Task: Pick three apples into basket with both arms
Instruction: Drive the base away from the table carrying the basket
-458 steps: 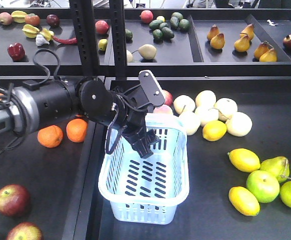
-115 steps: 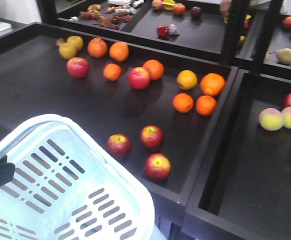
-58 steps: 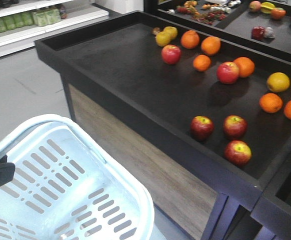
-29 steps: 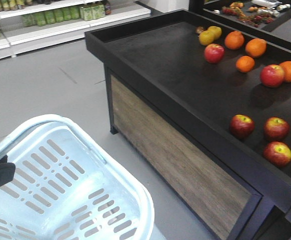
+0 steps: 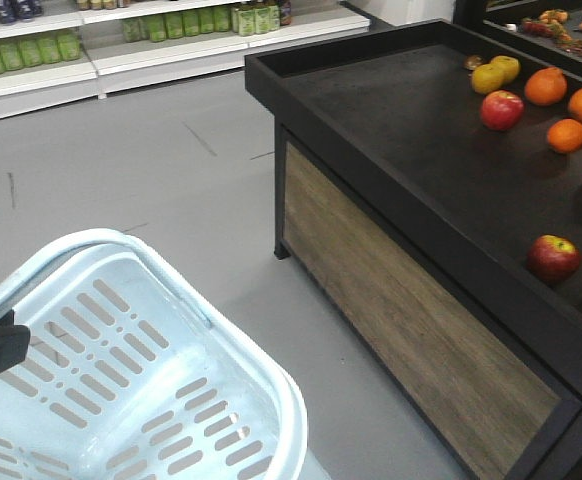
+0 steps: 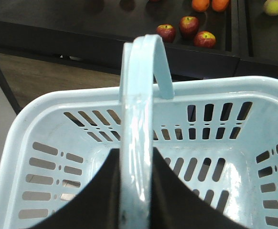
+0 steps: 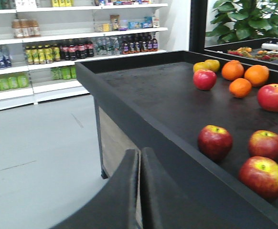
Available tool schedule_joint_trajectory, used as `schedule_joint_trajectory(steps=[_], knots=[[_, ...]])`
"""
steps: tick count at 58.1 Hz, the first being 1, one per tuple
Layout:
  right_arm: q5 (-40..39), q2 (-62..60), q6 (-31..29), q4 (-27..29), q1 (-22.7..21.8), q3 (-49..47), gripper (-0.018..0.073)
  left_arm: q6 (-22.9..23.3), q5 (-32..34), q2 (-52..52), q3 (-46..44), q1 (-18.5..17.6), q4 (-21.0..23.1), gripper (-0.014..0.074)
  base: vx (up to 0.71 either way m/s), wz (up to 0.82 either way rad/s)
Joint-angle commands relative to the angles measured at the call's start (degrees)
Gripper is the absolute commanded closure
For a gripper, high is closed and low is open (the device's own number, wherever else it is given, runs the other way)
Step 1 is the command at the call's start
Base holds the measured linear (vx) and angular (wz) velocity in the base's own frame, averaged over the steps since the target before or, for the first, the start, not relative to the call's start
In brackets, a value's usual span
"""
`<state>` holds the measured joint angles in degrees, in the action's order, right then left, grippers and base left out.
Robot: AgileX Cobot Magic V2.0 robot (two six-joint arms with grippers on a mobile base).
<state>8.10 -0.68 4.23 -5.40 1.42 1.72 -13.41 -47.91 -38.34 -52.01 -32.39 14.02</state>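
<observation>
Basket (image 6: 48, 102) is carried by its handle (image 6: 144, 71) in the clamped left gripper (image 6: 135, 160) so the right gripper (image 7: 140, 153), closed and empty, is left free for the three apples (image 7: 267, 145).

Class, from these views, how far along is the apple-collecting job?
Done: the left gripper holds the basket by its handle. In hand: only that; the right gripper is shut and empty. Left: all three apples sit on the black table, and the basket holds none.
</observation>
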Motion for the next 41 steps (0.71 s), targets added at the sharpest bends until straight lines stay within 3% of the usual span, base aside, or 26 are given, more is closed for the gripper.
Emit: schedule_joint_trajectory(steps=[1, 41], knots=[[-4.14, -0.64, -0.44, -0.53, -0.27, 0.67, 0.0564, 0.51, 5.16, -0.07, -1.51, -0.17, 1.25, 0.0602, -0.05, 0.23], [-4.14, -0.64, -0.44, -0.53, -0.27, 0.67, 0.0564, 0.51, 5.16, -0.07, -1.51, -0.17, 1.25, 0.0602, -0.01, 0.32]])
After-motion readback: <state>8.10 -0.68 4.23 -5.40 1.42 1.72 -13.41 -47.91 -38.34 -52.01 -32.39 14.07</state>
